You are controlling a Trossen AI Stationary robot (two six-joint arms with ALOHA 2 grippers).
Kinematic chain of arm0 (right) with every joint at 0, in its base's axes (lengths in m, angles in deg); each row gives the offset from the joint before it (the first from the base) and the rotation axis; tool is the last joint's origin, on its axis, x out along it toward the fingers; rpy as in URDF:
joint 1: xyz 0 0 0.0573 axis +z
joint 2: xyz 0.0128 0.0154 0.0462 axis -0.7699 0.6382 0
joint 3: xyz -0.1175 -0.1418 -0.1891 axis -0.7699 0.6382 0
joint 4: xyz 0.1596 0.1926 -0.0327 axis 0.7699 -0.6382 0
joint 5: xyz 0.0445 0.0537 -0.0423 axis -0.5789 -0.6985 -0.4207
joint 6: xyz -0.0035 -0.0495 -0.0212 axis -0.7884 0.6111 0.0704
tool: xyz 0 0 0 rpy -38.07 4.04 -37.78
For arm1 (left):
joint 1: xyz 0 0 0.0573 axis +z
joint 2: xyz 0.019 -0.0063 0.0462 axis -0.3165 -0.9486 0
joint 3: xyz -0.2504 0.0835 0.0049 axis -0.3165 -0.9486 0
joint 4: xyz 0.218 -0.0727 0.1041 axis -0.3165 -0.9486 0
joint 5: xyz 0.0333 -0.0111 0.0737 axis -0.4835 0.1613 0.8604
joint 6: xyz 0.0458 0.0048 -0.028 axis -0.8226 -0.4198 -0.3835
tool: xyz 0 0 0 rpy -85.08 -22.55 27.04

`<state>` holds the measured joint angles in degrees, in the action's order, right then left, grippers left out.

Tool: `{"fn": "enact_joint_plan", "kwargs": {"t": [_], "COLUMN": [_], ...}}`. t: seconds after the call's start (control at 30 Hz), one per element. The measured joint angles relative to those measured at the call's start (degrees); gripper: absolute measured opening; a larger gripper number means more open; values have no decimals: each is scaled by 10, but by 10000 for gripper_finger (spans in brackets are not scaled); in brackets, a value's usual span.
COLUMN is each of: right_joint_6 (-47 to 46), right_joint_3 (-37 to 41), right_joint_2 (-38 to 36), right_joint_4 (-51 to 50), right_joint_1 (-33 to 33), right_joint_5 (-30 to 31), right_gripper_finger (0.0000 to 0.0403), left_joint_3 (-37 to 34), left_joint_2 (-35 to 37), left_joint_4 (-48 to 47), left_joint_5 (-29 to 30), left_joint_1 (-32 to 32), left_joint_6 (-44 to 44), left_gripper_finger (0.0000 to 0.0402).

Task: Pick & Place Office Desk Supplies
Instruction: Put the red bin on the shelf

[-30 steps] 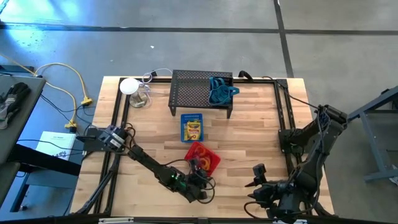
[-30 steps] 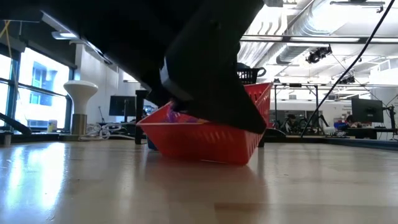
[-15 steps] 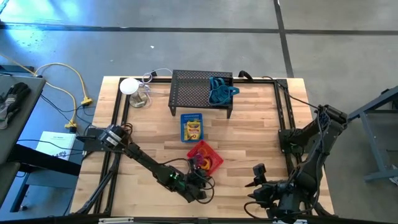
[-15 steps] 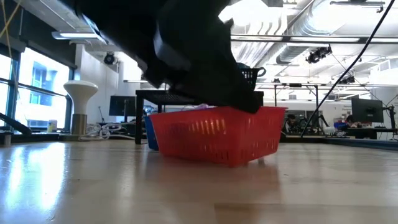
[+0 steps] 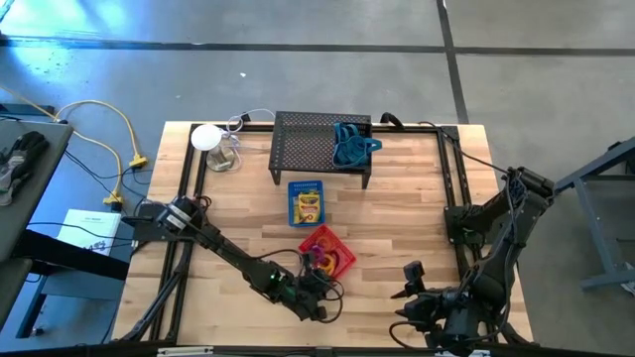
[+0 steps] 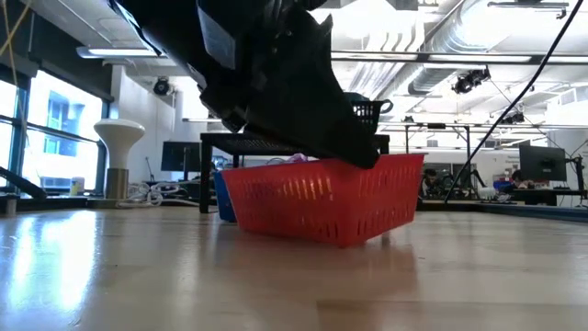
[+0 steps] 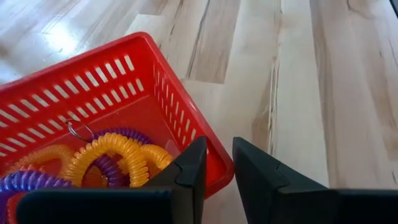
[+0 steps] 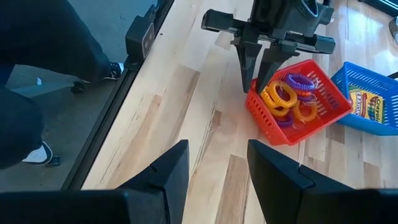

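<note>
A red bin [image 5: 339, 244] sits on the table's near middle, holding orange, yellow and purple rings [image 7: 118, 155]. My left gripper [image 7: 219, 146] is at the bin's near corner, part open around its rim. My right gripper [image 8: 217, 149] hangs open above the table's near right [image 5: 402, 295], with nothing between its fingers. A blue bin [image 5: 308, 185] behind the red one holds yellow printed boxes [image 5: 310, 206]. Dark bluish cords [image 5: 352, 147] lie on top of the black mesh rack [image 5: 308, 144] at the far edge. My left gripper has the red bin's near corner rim [image 7: 219, 173] between its two fingers, one finger inside the bin and one outside. The fingers slant down from the table's near left. The bin sits level in the low view [image 6: 322, 198], its bottom on the table.
A white round-topped stand [image 5: 206, 137] and a clear glass [image 5: 226, 157] are at the far left. Black frame rails [image 5: 189, 198] run along the table's left and right sides. Bare wood lies to the near left and right of the red bin.
The red bin was tipped a second ago, with one side raised. It has turned about a little and come down level on the table. My left gripper has risen slightly and stays at the bin's corner.
</note>
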<state>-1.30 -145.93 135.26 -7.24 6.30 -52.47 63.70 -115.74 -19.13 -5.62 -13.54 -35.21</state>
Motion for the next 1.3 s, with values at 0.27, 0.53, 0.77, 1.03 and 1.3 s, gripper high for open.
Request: {"fn": "enact_joint_plan", "kwargs": {"t": [0.27, 0.53, 0.77, 1.03, 1.3], "right_joint_6": [0, 0, 0, 0, 0], "right_joint_3": [0, 0, 0, 0, 0], "right_joint_2": [0, 0, 0, 0, 0], "right_joint_4": [5, 5, 6, 9, 9], "right_joint_1": [0, 0, 0, 0, 0], "right_joint_5": [0, 0, 0, 0, 0], "right_gripper_finger": [151, 151, 151, 151, 151], "left_joint_3": [0, 0, 0, 0, -1], "left_joint_2": [0, 0, 0, 0, 0], "left_joint_4": [-21, -26, -43, -43, -41], "left_joint_5": [6, -6, -12, -12, -10], "left_joint_1": [13, 28, 30, 30, 30], "left_joint_6": [0, 1, 24, 23, 22], "left_gripper_finger": [69, 69, 69, 48, 7]}}
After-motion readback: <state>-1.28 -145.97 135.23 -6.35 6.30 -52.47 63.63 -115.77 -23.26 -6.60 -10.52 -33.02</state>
